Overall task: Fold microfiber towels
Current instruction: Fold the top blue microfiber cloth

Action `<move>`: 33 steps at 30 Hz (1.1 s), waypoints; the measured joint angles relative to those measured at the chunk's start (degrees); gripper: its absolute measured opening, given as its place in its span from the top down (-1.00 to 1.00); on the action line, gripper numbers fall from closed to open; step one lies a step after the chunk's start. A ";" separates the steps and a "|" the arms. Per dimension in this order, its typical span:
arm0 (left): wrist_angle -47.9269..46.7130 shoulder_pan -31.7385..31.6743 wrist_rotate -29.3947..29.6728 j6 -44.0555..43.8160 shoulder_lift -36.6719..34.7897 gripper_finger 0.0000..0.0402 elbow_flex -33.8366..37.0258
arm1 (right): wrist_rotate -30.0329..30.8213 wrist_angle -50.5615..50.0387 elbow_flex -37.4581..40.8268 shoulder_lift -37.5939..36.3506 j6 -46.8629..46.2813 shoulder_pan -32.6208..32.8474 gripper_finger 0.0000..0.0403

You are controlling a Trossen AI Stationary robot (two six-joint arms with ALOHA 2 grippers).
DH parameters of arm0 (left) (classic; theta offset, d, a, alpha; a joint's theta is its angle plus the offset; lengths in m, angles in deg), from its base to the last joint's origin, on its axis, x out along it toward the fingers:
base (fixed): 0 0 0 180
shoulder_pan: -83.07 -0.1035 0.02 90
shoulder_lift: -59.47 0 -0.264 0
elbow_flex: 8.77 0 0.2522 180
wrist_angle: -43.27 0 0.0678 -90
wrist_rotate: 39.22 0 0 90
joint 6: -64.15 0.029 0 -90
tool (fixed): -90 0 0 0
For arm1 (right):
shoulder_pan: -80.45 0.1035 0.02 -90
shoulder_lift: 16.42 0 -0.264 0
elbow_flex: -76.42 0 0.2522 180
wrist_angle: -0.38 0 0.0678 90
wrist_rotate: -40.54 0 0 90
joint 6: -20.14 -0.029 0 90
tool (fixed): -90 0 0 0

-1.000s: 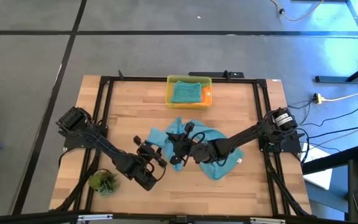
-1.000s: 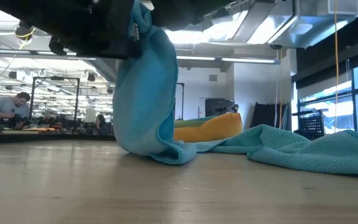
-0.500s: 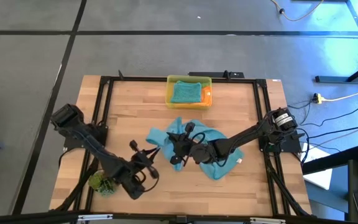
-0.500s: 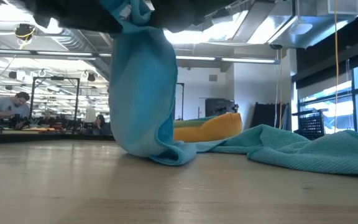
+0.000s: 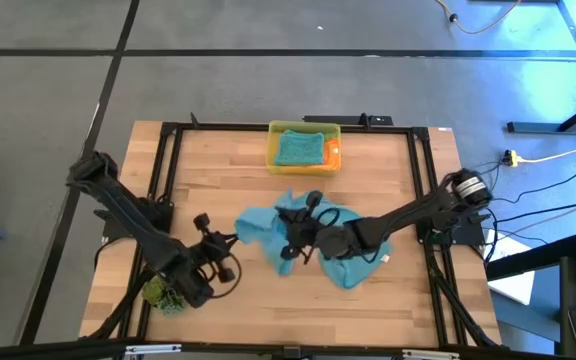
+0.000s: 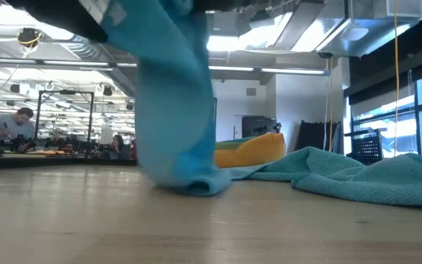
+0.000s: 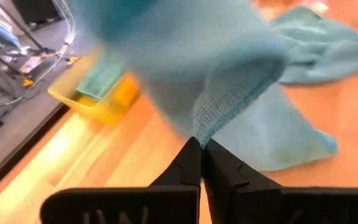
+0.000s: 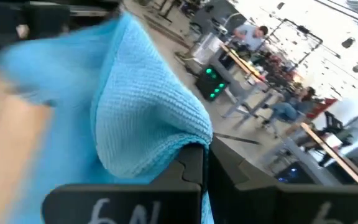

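While both arms reach over the middle of the worktop [image 5: 218,170], each claw is clenched on a corner of the same blue towel [image 5: 268,222]. The left claw [image 7: 201,149] pinches its edge near the worktop's left front, and the right claw [image 8: 205,148] grips another corner at the centre. Held at two corners like this, part of the towel hangs up off the wood, probably so it can be spread flat before folding; in the low view its lower fold [image 6: 189,183] touches the surface. The rest of the towel [image 5: 353,255] lies crumpled under the right arm, not yet folded. The bin [image 5: 334,130] at the back edge holds a folded teal towel [image 5: 298,148] and an orange one [image 5: 333,153], apparently finished. A plant tuft [image 5: 165,296] sits by the left arm.
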 joint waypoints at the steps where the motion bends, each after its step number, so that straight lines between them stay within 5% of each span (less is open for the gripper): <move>1: -0.89 -0.01 -0.95 0.01 -1.15 1.00 0.02 | 0.23 -0.74 0.00 -1.05 -0.01 0.14 0.97; 9: -11.86 -0.84 -1.93 0.44 -12.10 1.00 -1.68 | -1.33 -12.88 0.00 -10.03 -3.37 0.37 0.96; 16: -27.17 -3.09 -0.42 2.20 -17.63 1.00 -11.23 | -7.66 -22.40 -0.02 -20.00 -8.09 -1.46 0.97; 27: -36.79 -12.71 3.10 24.99 -18.08 1.00 -32.99 | -22.70 -25.70 -0.02 -29.04 -10.40 -11.58 0.98; 33: -38.78 -18.04 3.08 35.25 -18.09 1.00 -38.52 | -32.14 -26.20 -0.02 -29.61 -11.93 -17.37 0.98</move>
